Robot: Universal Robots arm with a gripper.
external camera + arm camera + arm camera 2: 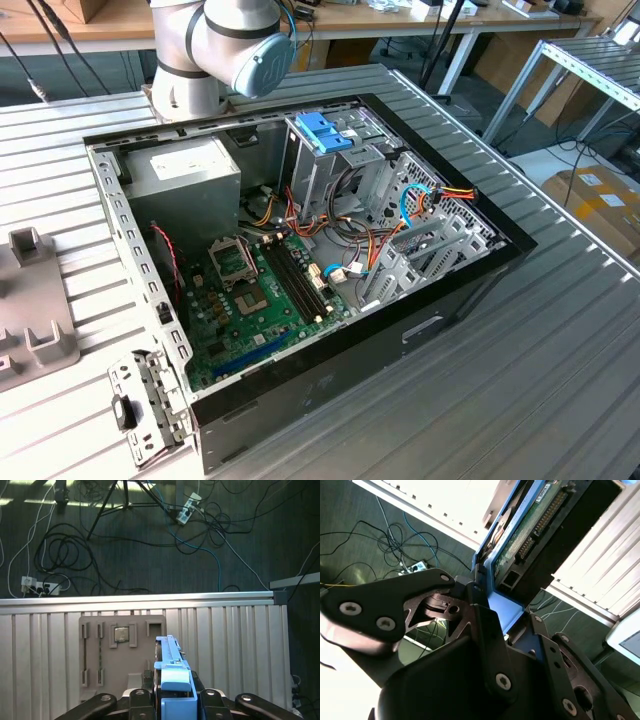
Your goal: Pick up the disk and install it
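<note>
My gripper (172,696) is shut on the disk (173,672), its black fingers (137,696) pressing either side of the bright blue carrier frame. In the first wrist view the disk stands edge-on between the fingers. The second wrist view shows the disk's (532,522) green circuit-board underside and connector row inside the blue frame, with the gripper (490,612) clamped on the frame's end. The open computer case (470,290) lies on the ribbed metal table in the exterior view. Its metal drive cage (335,175) carries a blue plastic bracket (325,130) on top.
A grey fixture plate (122,645) with slots lies on the ribbed table (225,645) behind the held disk. The arm's base joints (220,45) stand behind the case. Grey holders (30,300) sit at the exterior view's left. Cables and power strips (40,585) lie on the floor.
</note>
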